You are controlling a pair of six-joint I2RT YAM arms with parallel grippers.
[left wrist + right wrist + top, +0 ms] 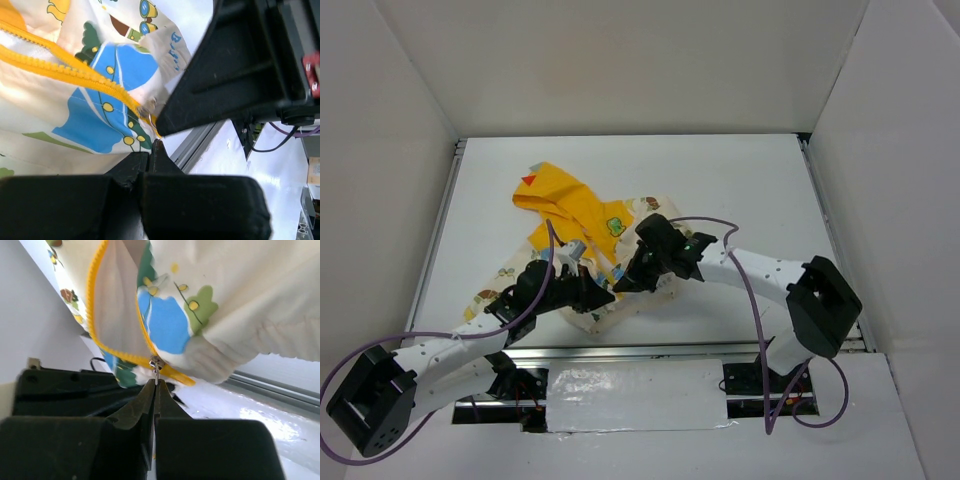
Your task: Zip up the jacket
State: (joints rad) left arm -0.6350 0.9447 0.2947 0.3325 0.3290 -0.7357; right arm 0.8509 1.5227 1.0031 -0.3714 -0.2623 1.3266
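Zip barely begun.
My right tool (pixel 155 386) pinches the zipper pull (pixel 156 364), my left tool (pixel 156 148) clamps the jacket (pixel 75 115); next, pull steadily.

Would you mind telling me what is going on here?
Two robot arms are working on a child's jacket. The left tool pinches it at the lower end of the zipper, and the right tool is closed on the zipper pull. The pull sits at the bottom, and the zipper is open above it.

Blue lettering (pixel 173 44) on jacket (pixel 75 95), unreadable
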